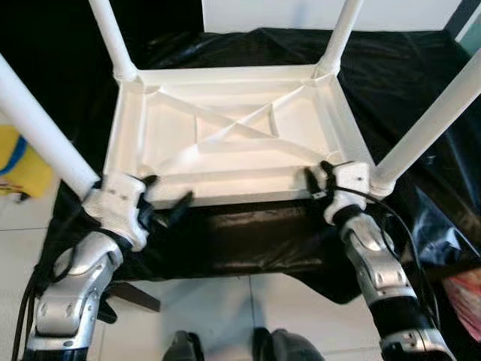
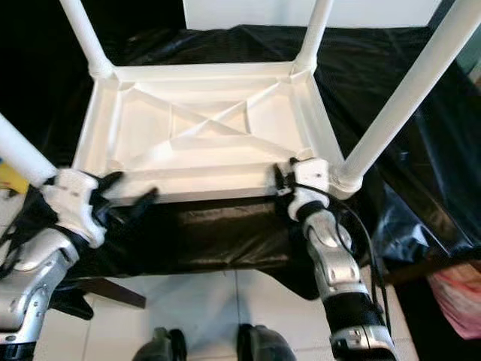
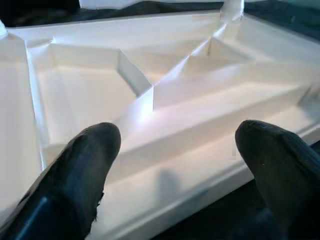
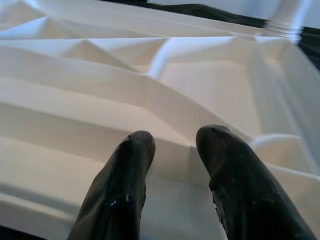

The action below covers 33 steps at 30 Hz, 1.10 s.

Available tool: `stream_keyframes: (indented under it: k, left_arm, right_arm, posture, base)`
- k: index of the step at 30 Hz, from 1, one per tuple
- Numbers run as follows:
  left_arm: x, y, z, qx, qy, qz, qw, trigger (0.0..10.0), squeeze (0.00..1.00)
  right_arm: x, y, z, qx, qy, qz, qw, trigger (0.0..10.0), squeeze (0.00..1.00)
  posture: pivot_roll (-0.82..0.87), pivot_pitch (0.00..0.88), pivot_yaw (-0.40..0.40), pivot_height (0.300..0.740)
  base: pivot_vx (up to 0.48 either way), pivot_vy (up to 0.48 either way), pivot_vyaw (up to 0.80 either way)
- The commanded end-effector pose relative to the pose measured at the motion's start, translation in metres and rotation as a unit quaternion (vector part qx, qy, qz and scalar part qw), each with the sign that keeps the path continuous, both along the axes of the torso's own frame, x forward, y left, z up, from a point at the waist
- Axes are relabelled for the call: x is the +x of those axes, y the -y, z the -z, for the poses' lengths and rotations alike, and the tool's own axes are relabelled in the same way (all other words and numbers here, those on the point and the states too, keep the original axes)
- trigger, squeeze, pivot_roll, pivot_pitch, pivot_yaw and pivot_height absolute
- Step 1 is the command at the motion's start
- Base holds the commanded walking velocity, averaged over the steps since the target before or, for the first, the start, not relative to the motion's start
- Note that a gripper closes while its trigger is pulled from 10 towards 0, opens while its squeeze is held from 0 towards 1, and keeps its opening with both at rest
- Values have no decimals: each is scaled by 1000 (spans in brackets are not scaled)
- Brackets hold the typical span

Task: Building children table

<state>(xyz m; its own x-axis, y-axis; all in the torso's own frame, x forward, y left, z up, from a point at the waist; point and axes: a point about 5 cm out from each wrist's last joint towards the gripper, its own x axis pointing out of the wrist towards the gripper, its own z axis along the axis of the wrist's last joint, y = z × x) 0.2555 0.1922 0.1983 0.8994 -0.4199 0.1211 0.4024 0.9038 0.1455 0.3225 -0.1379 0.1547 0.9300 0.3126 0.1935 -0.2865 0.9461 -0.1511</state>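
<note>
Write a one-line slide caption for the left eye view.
Both tools, left and right, reach the near rim of an upturned white children's table, its four legs pointing up.

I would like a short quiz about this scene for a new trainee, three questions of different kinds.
1. True or false: the white children's table lies upside down with its legs pointing up.
2. How many legs are fitted? A) two B) three C) four
3. Fill in: the table rests on a black ____.

Key
1. True.
2. C; one is the near left leg.
3. Plastic sheet. Both the left gripper and the right gripper sit at the table's near edge.
</note>
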Motion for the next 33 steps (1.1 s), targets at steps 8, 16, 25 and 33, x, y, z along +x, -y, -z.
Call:
stream_keyframes:
  k: [8,16,25,33]
  left_arm:
    - [-17,-26,-19,-75,77,-183,977,10000,0]
    - [-53,-59,-33,-69,164,-452,874,10000,0]
    - [-68,-59,-34,47,179,-419,889,10000,0]
    - [-74,-53,-28,72,160,-477,861,10000,0]
  right_arm:
    - [4,2,10,-14,-32,-23,999,10000,0]
    - [6,1,12,-17,-38,-29,999,10000,0]
    - [7,6,15,-16,-43,-21,999,10000,0]
    - [11,3,16,-8,-42,-16,999,10000,0]
  posture:
    - [40,248,-130,740]
    - [46,235,-130,740]
    - [57,242,-118,740]
    - [74,238,-120,740]
  base:
    - [0,0,0]
    - [0,0,0]
    - [0,0,0]
    - [0,0,0]
